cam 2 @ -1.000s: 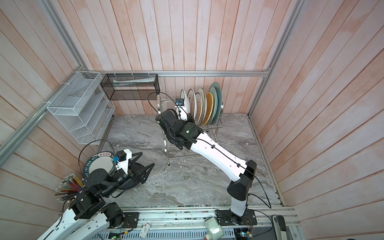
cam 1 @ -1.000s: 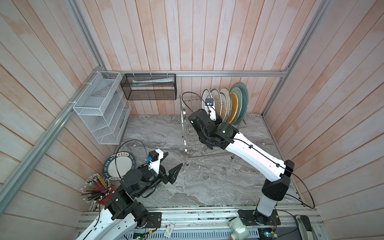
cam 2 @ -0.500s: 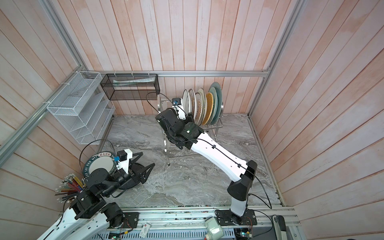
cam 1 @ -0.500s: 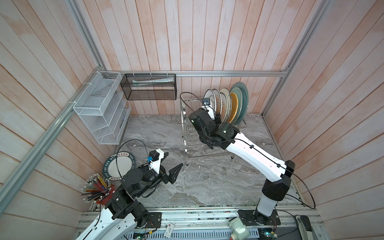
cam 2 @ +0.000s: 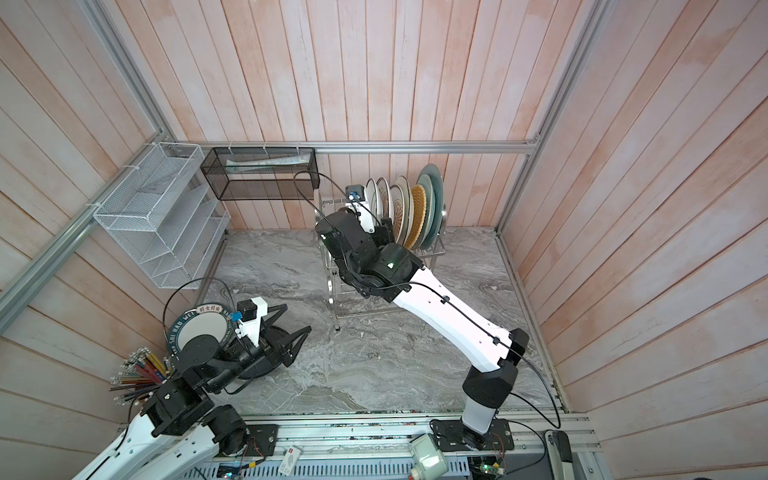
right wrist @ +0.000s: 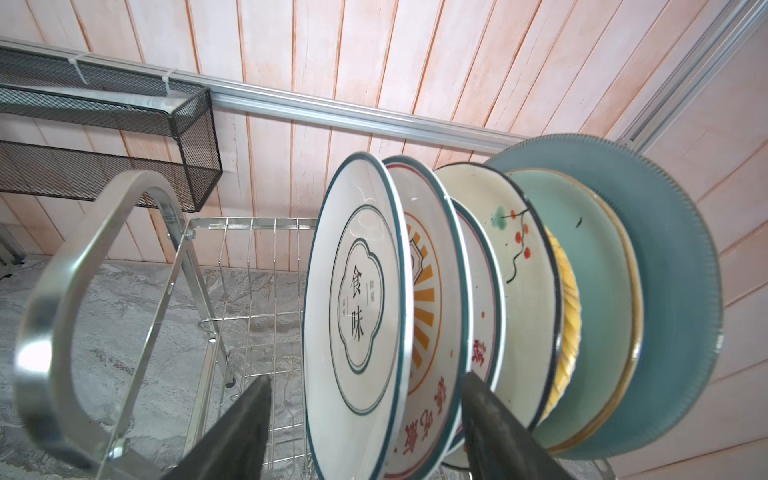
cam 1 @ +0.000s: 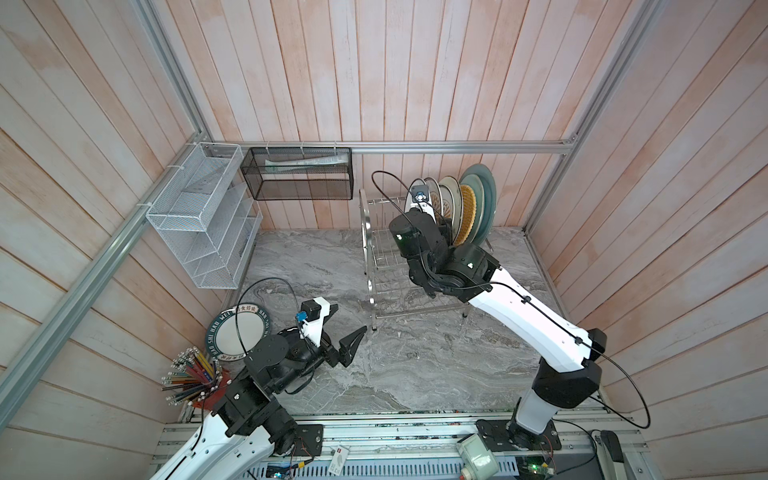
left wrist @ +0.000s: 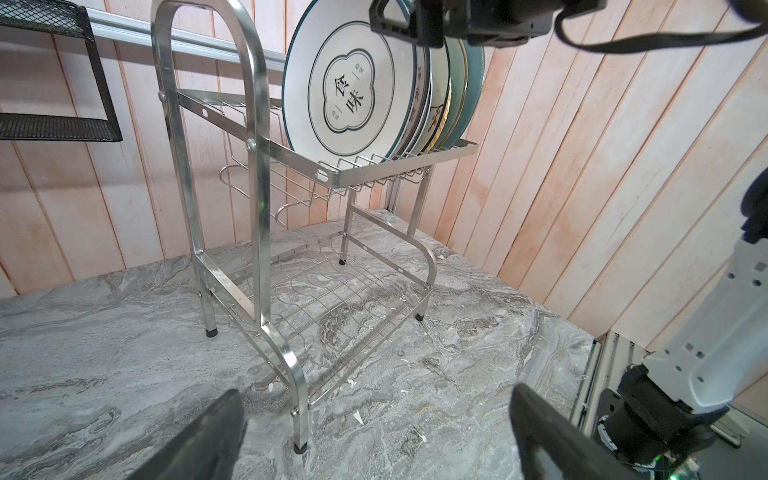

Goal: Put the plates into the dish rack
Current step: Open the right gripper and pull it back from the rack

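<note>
Two-tier dish rack [cam 1: 366,232], upper centre in both top views, carries about seven plates [right wrist: 523,291] upright on its top tier. Right gripper [right wrist: 365,384] has just parted its jaws, leaving the green-ringed plate [right wrist: 357,316] slotted at the front. Left gripper [left wrist: 376,390] gapes empty near the lettered plate [cam 1: 237,332], lower left, which is not yet loaded.

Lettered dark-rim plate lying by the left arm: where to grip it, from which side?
Pinch the lettered plate at its dark rim, on the edge facing the dish rack, one jaw over and one under. It appears to lie flat, so only the rim offers a pinch, and the wall and pencil holder crowd its other sides. The open left gripper sits nearest.
</note>
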Robot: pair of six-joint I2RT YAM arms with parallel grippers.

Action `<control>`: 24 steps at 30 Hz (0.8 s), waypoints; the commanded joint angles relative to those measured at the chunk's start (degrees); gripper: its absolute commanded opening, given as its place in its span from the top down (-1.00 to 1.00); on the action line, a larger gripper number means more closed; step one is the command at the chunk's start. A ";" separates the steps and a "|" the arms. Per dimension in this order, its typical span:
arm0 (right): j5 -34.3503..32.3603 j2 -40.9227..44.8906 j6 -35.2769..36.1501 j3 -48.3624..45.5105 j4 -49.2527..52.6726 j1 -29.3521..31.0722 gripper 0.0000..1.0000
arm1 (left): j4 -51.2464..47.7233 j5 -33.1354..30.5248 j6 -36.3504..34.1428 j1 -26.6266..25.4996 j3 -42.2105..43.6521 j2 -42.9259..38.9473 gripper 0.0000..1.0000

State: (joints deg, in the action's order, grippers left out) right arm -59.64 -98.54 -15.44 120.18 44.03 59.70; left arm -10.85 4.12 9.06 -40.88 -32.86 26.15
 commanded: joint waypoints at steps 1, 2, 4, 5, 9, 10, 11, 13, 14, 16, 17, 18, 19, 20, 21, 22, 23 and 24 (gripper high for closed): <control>0.07 3.18 3.44 0.75 -3.92 1.71 -0.51 | -0.84 -1.38 0.40 0.28 0.01 0.29 -1.00; 0.34 4.09 4.18 -0.26 -5.00 2.10 -0.56 | -1.01 -2.01 0.90 0.19 0.08 0.34 -1.00; 1.31 6.23 5.08 -2.28 -6.66 2.72 -0.60 | -1.09 -3.07 2.29 -0.05 0.21 0.47 -1.00; 2.10 7.69 5.47 -3.95 -7.71 3.02 -0.63 | -1.14 -3.90 3.31 -0.21 0.35 0.56 -1.00; 7.49 14.69 5.94 -12.76 -12.10 3.39 -0.73 | -4.83 -7.76 12.58 -0.25 0.04 1.68 -1.00; 8.98 16.70 6.07 -15.28 -13.17 3.43 -0.78 | -6.89 -8.49 15.85 -0.19 -0.31 2.09 -1.00; 10.43 18.72 6.09 -17.77 -13.73 3.44 -0.83 | -9.20 -9.38 19.43 -0.25 -0.68 2.13 -1.00; 14.46 22.46 6.30 -22.94 -15.12 3.47 -0.90 | -13.37 -11.17 26.31 -0.25 -0.85 1.69 -1.00; 16.94 24.60 6.22 -26.06 -16.18 3.43 -0.91 | -15.57 -11.49 30.48 -0.17 -0.83 1.09 -1.00; 20.07 28.13 5.16 -31.22 -17.66 3.47 -0.94 | -19.60 -11.50 37.50 -0.14 -0.52 0.03 -1.00; 21.16 29.62 4.47 -33.40 -18.00 3.49 -0.95 | -22.51 -12.30 42.23 -0.14 -0.41 -0.60 -1.00; 21.92 30.65 3.84 -34.95 -18.03 3.45 -0.95 | -25.61 -13.56 47.05 -0.12 -0.10 -1.31 -1.00; 22.50 31.75 3.38 -36.55 -18.08 3.46 -0.95 | -28.91 -14.70 52.53 -0.16 0.41 -2.51 -1.00; 23.23 32.71 2.94 -37.98 -18.06 3.41 -0.95 | -31.25 -15.62 56.46 -0.15 0.95 -4.01 -1.00; 23.80 33.47 2.58 -39.18 -18.11 3.42 -0.95 | -33.71 -16.51 60.68 -0.16 1.52 -5.66 -1.00; 24.54 34.19 2.24 -40.29 -18.26 3.46 -0.95 | -37.71 -18.81 66.28 -0.14 1.86 -7.77 -1.00; 25.46 34.88 1.78 -41.35 -18.41 3.43 -0.95 | -41.67 -21.10 71.24 -0.16 1.97 -9.80 -1.00; 26.73 35.43 1.48 -42.29 -18.70 3.44 -0.95 | -44.86 -22.56 74.83 -0.20 2.10 -11.48 -1.00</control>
State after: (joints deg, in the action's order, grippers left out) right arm -37.58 -64.62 -12.21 79.70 27.57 62.87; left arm -41.69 -11.88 65.04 -40.95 -31.94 18.44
